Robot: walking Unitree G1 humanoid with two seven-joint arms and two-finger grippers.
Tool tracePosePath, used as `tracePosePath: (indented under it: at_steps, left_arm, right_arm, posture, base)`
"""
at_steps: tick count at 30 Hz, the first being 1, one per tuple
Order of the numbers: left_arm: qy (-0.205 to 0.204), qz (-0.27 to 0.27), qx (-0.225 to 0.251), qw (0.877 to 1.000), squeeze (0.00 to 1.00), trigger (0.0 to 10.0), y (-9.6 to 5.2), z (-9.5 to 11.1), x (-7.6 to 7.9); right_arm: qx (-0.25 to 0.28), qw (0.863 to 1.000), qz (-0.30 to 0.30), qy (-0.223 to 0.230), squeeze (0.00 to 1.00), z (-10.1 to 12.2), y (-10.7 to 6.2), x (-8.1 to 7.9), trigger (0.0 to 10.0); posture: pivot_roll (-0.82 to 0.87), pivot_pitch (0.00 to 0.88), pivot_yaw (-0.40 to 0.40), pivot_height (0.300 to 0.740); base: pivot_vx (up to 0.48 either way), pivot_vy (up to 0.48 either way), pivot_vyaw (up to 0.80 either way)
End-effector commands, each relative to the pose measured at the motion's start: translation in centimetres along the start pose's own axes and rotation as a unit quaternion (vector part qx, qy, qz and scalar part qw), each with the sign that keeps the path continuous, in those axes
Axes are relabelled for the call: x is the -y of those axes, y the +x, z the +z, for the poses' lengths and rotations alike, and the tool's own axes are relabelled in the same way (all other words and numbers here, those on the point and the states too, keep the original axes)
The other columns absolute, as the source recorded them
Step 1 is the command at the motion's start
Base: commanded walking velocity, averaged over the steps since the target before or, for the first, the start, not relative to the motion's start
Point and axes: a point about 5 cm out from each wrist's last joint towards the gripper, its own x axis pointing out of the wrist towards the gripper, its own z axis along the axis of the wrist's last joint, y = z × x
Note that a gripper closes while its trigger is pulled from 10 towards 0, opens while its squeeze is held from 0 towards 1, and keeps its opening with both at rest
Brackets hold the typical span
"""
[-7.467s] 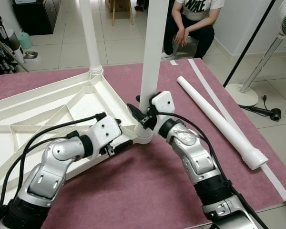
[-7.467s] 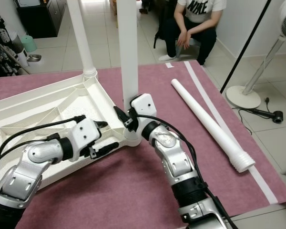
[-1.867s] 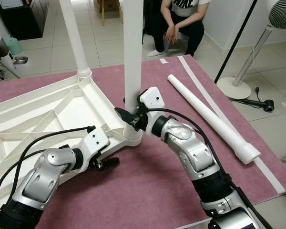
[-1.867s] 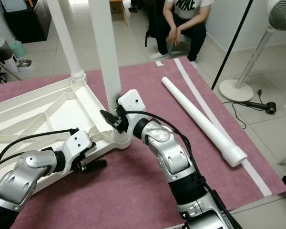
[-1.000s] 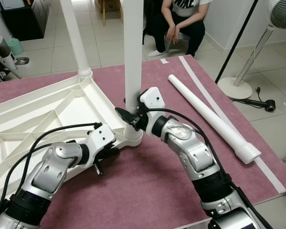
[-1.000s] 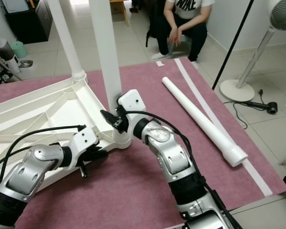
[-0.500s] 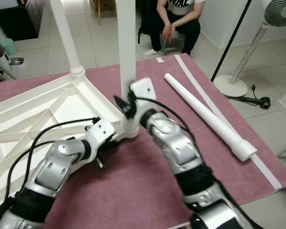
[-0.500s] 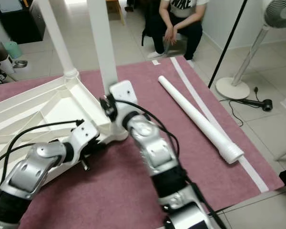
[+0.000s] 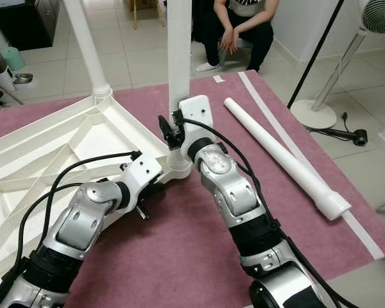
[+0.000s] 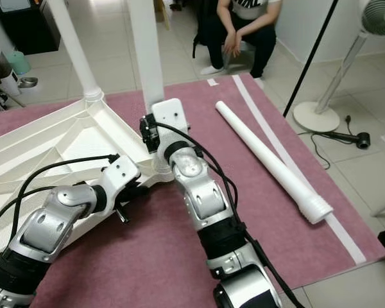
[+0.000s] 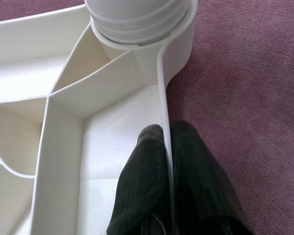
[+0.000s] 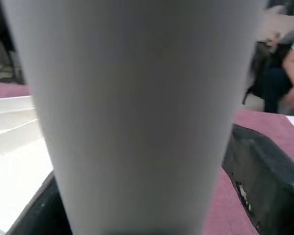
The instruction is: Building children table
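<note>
A white tabletop (image 9: 45,147) lies upside down on a maroon mat (image 9: 179,250). Two white legs stand upright in its corner sockets, the far leg (image 9: 86,51) and the near leg (image 9: 179,58). My right gripper (image 9: 172,131) is open around the near leg just above its socket. In the right wrist view this leg (image 12: 132,107) sits between the black fingers (image 12: 262,171). My left gripper (image 11: 166,129) is shut on the tabletop's thin rim wall (image 11: 162,93), close beside that socket. A third leg (image 9: 279,151) lies loose on the mat to the right.
A person (image 9: 237,25) sits beyond the mat's far edge. A standing fan (image 9: 372,19) and a slanted black pole (image 9: 314,58) stand on the tiled floor to the right, with a cable by the fan's base. The mat's right edge is near the loose leg.
My right wrist has turned around the near leg, its fingers open around it. The left gripper, which was above the mat earlier, now pinches the tabletop rim. The camera shifted slightly.
</note>
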Motion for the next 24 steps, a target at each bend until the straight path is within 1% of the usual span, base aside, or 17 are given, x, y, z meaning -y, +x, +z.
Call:
tracePosePath:
  at_steps: [1,2,3,4,5,6,7,9,10,13,15,16,17,20,21,23,24]
  left_arm:
    - [0.036,-0.02,0.053,0.998,0.0,0.0,-0.6,2.1,0.7]
    - [0.036,-0.02,0.053,0.998,0.0,0.0,-0.6,2.1,0.7]
    - [0.042,-0.026,0.051,0.997,0.0,0.0,-1.0,2.0,0.8]
    - [0.042,-0.026,0.051,0.997,0.0,0.0,-1.0,2.0,0.8]
    - [0.052,-0.038,0.048,0.997,0.0,0.0,-1.6,1.6,0.8]
    - [0.052,-0.038,0.048,0.997,0.0,0.0,-1.6,1.6,0.8]
    - [0.061,-0.053,0.048,0.996,0.0,0.0,-2.3,1.3,1.0]
    - [0.061,-0.053,0.048,0.996,0.0,0.0,-2.3,1.3,1.0]
    - [0.072,-0.071,0.051,0.994,0.0,0.0,-3.1,1.1,1.2]
    - [0.072,-0.071,0.051,0.994,0.0,0.0,-3.1,1.1,1.2]
    - [0.082,-0.109,0.069,0.988,0.0,0.0,-4.6,0.8,1.8]
    - [0.082,-0.109,0.069,0.988,0.0,0.0,-4.6,0.8,1.8]
    - [0.083,-0.117,0.075,0.987,0.0,0.0,-4.9,0.8,2.0]
    - [0.083,-0.117,0.075,0.987,0.0,0.0,-4.9,0.8,2.0]
    - [0.082,-0.12,0.079,0.986,0.0,0.0,-5.1,0.8,2.0]
    - [0.082,-0.12,0.079,0.986,0.0,0.0,-5.1,0.8,2.0]
    - [0.078,-0.112,0.082,0.987,0.0,0.0,-4.9,0.9,2.0]
  right_arm:
    - [0.025,0.996,0.084,0.01,0.0,0.9,-0.8,-0.4,10.0]
    - [0.025,0.996,0.084,0.01,0.0,0.9,-0.8,-0.4,10.0]
    - [0.045,0.98,0.193,0.003,0.0,1.6,-2.4,-1.0,10.0]
    - [0.045,0.98,0.193,0.003,0.0,1.6,-2.4,-1.0,10.0]
    - [0.05,0.955,0.292,-0.013,0.0,1.9,-4.3,-0.6,10.0]
    - [0.05,0.955,0.292,-0.013,0.0,1.9,-4.3,-0.6,10.0]
    - [0.038,0.934,0.354,-0.027,0.0,1.9,-5.9,0.1,10.0]
    - [0.038,0.934,0.354,-0.027,0.0,1.9,-5.9,0.1,10.0]
    - [0.02,0.918,0.394,-0.039,0.0,1.7,-7.0,1.1,10.0]
    - [0.02,0.918,0.394,-0.039,0.0,1.7,-7.0,1.1,10.0]
    - [-0.002,0.888,0.458,-0.039,0.0,1.8,-7.9,2.2,10.0]
    - [-0.002,0.888,0.458,-0.039,0.0,1.8,-7.9,2.2,10.0]
    - [-0.005,0.876,0.481,-0.032,0.0,1.9,-7.8,2.3,10.0]
    - [-0.005,0.876,0.481,-0.032,0.0,1.9,-7.8,2.3,10.0]
    - [-0.005,0.869,0.494,-0.028,0.0,1.9,-7.7,2.2,0.4]
    - [-0.005,0.869,0.494,-0.028,0.0,1.9,-7.7,2.2,0.4]
    - [-0.004,0.875,0.484,-0.024,0.0,1.7,-7.0,1.8,0.0]
  posture:
    - [0.08,0.0,0.058,0.74]
    - [0.08,0.0,0.058,0.74]
    - [0.08,0.0,0.058,0.74]
    - [0.08,0.0,0.058,0.74]
    - [0.08,0.0,0.057,0.74]
    - [0.08,0.0,0.057,0.74]
    - [0.08,0.0,0.056,0.74]
    - [0.08,0.0,0.056,0.74]
    - [0.08,0.0,0.056,0.74]
    - [0.08,0.0,0.056,0.74]
    - [0.08,0.0,0.05,0.74]
    - [0.08,0.0,0.05,0.74]
    - [0.09,0.0,0.046,0.74]
    - [0.09,0.0,0.046,0.74]
    - [0.09,0.0,0.046,0.74]
    - [0.09,0.0,0.046,0.74]
    - [0.1,0.0,0.039,0.74]
  base:
    - [0.0,0.0,0.0]
    - [0.0,0.0,0.0]
    - [0.0,0.0,0.0]
    - [0.0,0.0,0.0]
    - [0.0,0.0,0.0]
    - [0.0,0.0,0.0]
    - [0.0,0.0,0.0]
    - [0.0,0.0,0.0]
    - [0.0,0.0,0.0]
    - [0.0,0.0,0.0]
    - [0.0,0.0,0.0]
    - [0.0,0.0,0.0]
    - [0.0,0.0,0.0]
    - [0.0,0.0,0.0]
    - [0.0,0.0,0.0]
    - [0.0,0.0,0.0]
    - [0.0,0.0,0.0]
